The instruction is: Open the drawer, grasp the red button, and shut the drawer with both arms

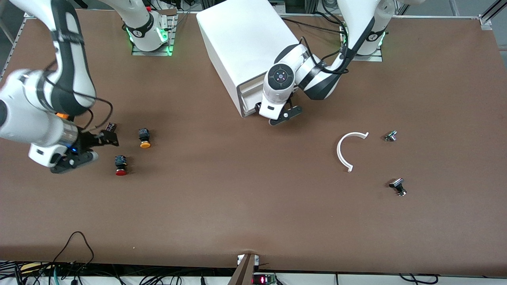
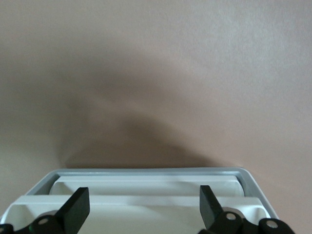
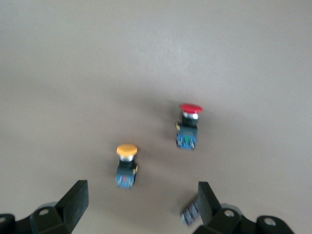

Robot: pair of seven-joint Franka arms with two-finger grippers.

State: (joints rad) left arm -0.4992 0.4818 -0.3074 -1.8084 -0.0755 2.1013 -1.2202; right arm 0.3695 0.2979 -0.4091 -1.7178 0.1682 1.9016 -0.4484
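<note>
Red button (image 1: 121, 165) lying free on the table (image 1: 253, 206), cap toward the front camera.
Sits at 4 o'clock from spread, empty right gripper (image 1: 103, 139); left gripper (image 1: 283, 114) spread too, waiting at the drawer (image 1: 247, 103).

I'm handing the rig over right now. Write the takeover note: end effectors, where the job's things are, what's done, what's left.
Left end effector: open, at the cabinet front, over the drawer edge.
Right end effector: open, empty, above the table at the right arm's end.
Red button: on the table beside it; the orange-capped button lies farther from the front camera.
Done: button is out on the table.
Left: confirm the drawer is fully shut; it shows only at the cabinet front.
</note>
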